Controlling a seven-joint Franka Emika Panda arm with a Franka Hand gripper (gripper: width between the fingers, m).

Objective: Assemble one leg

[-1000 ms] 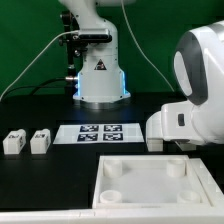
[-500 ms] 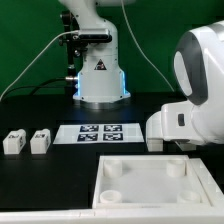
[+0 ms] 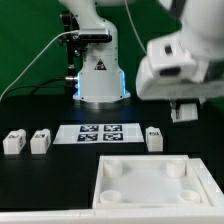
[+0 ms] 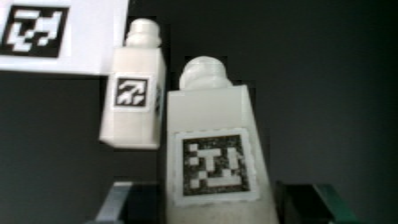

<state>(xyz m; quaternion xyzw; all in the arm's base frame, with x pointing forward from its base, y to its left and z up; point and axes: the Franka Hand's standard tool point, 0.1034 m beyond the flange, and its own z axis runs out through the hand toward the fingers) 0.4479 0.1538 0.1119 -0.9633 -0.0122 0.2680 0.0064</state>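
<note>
Surface [image 3: 30, 110] comes first: black, carrying everything. My arm [image 3: 180, 55] hangs over it toward the exterior view's right, white and bulky, and my base [image 3: 98, 75] stands at the back, near the middle. Nearest that camera lies the tray [image 3: 150, 163], white and square, with round sockets in its corners. Behind the tray the marker board [image 3: 105, 132] lies flat.

My hand [image 3: 185, 112] hangs under the arm, raised off the surface, up and to the right of the board's right end. In the wrist view my two fingers [image 4: 128, 203] stand apart, one on each side of the leg [image 4: 214, 140]. Its tag faces the camera and its rounded tip points away from me. The fingers press on it, so the hand is gripping. In the exterior view I can make this leg out as a small white block under the hand.

A second leg [image 4: 130, 90] sits just beyond the first, close but apart from it, near a corner of the board. In the exterior view this second leg [image 3: 154, 138] stands just off the board's right end. A third leg [image 3: 14, 142] and a fourth leg [image 3: 40, 141] stand side by side to the left of the board.
</note>
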